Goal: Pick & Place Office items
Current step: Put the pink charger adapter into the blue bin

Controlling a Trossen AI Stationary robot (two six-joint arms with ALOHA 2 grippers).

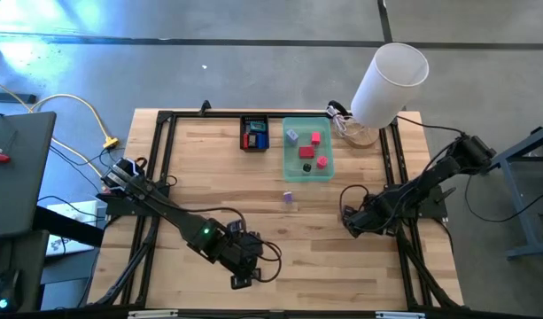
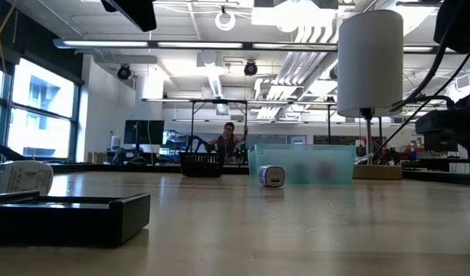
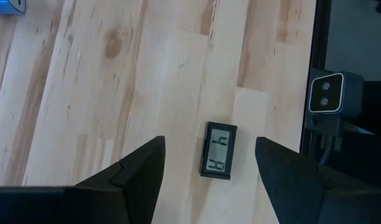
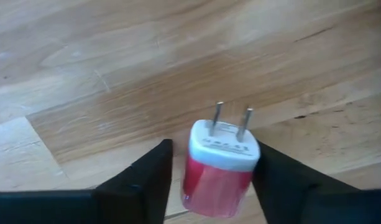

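Our right gripper [image 4: 210, 180] sits low near the worktop's right edge, its jaws partly open and straddling a red plug adapter [image 4: 218, 167] that lies on the wood, prongs pointing away. The jaws flank its red sides but we cannot tell that they press it yet. We judge the adapter light, rigid and rather glossy, so a squeeze across the flat red sides, clear of the white face and thin prongs, should hold best.

Our left gripper [image 3: 209, 171] hovers near the front edge, jaws wide and empty, over a small black display [image 3: 217, 150].

More items lie in the teal tray [image 1: 329, 173] at the back edge; a purple piece [image 1: 288, 198] sits mid-worktop, just before it.
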